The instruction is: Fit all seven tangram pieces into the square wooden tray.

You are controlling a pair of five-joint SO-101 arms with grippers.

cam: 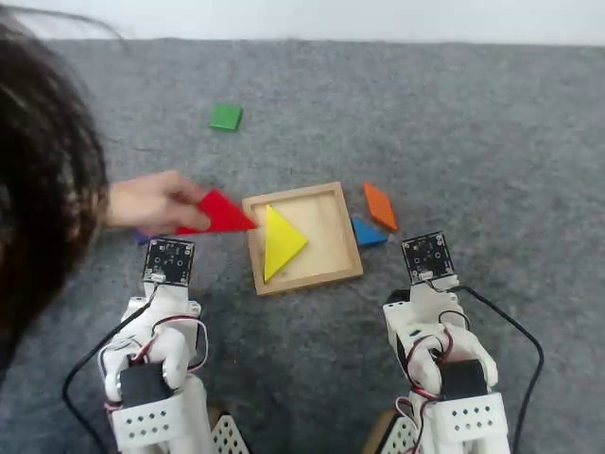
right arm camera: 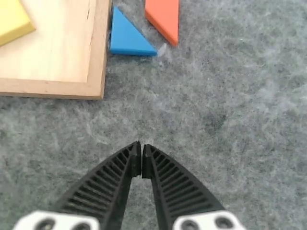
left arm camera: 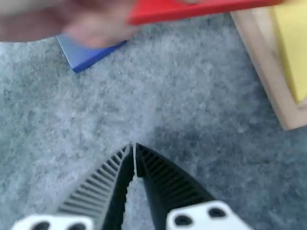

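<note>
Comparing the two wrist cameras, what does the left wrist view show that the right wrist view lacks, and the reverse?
Left wrist view, not the right: a person's hand at the red piece, a dark blue piece on the carpet beside them, and the left gripper, shut. Right wrist view, not the left: a light blue triangle and an orange piece on the carpet just outside the wooden tray, and the right gripper, shut. Shared: the wooden tray's edge, the yellow triangle inside it, and the carpet.

Yellow triangle [cam: 280, 241] in wooden tray [cam: 310, 282]
</note>
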